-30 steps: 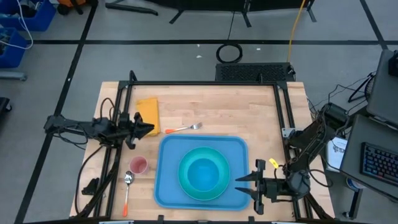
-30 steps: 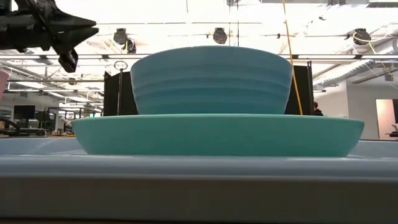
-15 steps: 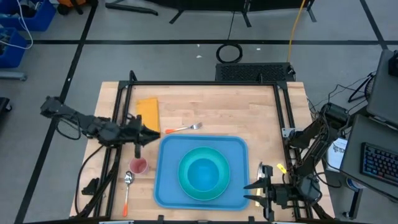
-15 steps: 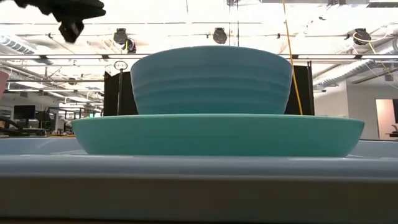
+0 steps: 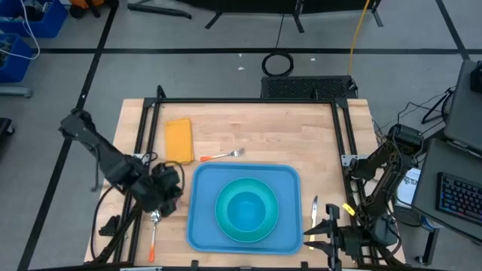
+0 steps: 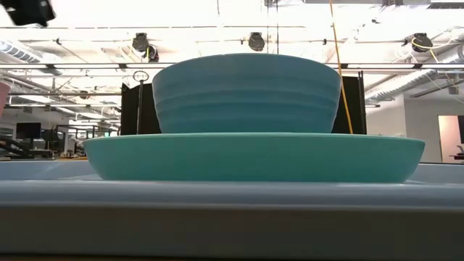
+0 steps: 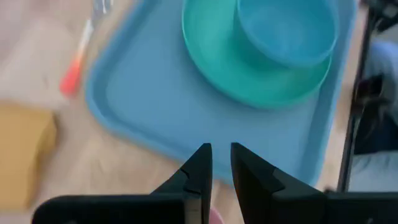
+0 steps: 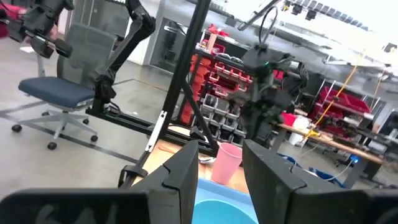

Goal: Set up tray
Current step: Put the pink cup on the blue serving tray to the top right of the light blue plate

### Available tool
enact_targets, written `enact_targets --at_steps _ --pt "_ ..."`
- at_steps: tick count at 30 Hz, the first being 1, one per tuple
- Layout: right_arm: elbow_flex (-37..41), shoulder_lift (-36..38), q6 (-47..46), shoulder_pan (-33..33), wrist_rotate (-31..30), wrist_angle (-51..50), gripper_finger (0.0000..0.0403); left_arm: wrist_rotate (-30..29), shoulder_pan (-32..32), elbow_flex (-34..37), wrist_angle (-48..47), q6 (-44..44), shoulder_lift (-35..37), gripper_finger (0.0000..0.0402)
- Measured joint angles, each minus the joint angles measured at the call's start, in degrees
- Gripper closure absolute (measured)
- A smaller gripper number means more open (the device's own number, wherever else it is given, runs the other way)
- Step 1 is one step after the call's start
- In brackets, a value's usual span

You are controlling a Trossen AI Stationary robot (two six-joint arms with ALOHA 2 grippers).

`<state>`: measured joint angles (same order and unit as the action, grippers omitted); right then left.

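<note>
Left claw (image 5: 162, 197) now over pink cup, fingers narrowly parted; smooth blue rounded-rectangle tray (image 5: 203, 226); right claw (image 5: 320, 242) spread.

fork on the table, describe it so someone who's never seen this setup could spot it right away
Start from the big blue tray at the near middle of the wooden table. Just beyond its far left corner lies the fork, beside the yellow cloth. It is thin, with an orange handle and silver tines, and unlike the spoon it sits past the tray rather than left of it.
</note>
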<state>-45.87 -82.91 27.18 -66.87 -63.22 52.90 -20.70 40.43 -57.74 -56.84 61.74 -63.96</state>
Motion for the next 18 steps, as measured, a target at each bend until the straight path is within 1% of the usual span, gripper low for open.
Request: enact_targets --at_steps 3,6,9,12,15,18 --pt "0.0 0.0 2.4 0.0 0.0 0.0 0.0289 2.9 3.4 0.1 -2.1 7.1 -3.3 0.0339" --pt "0.0 0.0 2.4 0.0 0.0 -0.9 0.0289 5.8 6.7 0.0 -4.6 13.8 -6.4 0.0339" --pt "0.0 0.0 3.3 0.0 0.0 -1.0 0.0289 4.4 9.7 0.1 -6.0 18.9 -8.1 0.0339" --pt "0.0 0.0 3.5 0.3 0.0 -1.0 0.0289 4.0 11.2 0.1 -6.5 21.8 -8.9 0.0339" --pt "0.0 0.0 1.6 0.4 0.0 -1.1 0.0289 3.5 12.3 0.1 -5.2 23.5 -8.8 0.0339" --pt "0.0 0.0 -0.8 0.4 0.0 -1.6 0.0289 5.0 12.6 0.1 -4.7 24.6 -8.8 0.0339"
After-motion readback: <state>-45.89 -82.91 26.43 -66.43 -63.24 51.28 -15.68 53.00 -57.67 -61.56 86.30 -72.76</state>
